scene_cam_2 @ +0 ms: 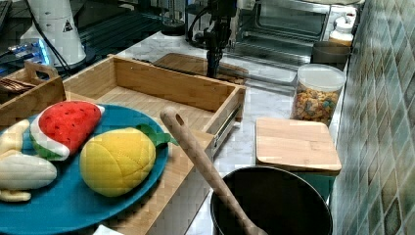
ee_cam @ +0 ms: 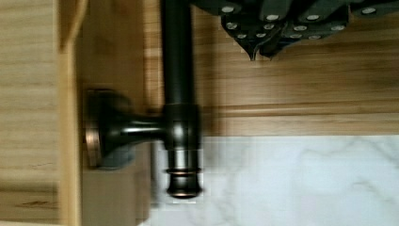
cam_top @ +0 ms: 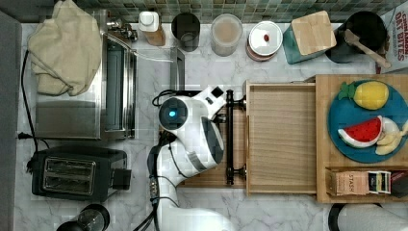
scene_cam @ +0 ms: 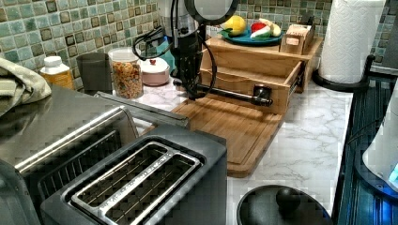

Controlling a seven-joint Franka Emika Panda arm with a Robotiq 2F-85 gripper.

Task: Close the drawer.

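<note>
The wide, shallow light-wood drawer [cam_top: 281, 139] with a raised rim stands pulled well out of its bamboo cabinet [cam_top: 323, 144], its empty tray open to the top view. Along its front edge runs a long black bar handle [cam_top: 230, 137] on two round posts; in the wrist view one post and the capped end of the bar [ee_cam: 181, 127] show close up, past the edge of a darker board.

That darker flat bamboo cutting board [scene_cam: 234, 129] with rounded corners lies on the white marble counter [scene_cam: 309, 140] just in front of the drawer, beneath the handle. The white Franka arm [cam_top: 190, 130] leans over the board, and its black gripper [scene_cam: 190, 82] hangs just beside the handle bar, on the side away from the drawer. The fingers [ee_cam: 263, 40] look drawn nearly together with nothing between them.

On top of the cabinet sits a blue plate [cam_top: 344, 137] with a toy pineapple [cam_top: 370, 95] and a watermelon slice [cam_top: 363, 132]. At the top view's left stand a silver toaster oven [cam_top: 86, 96] and a black two-slot toaster [cam_top: 72, 173]. Jars line the tiled wall behind.
</note>
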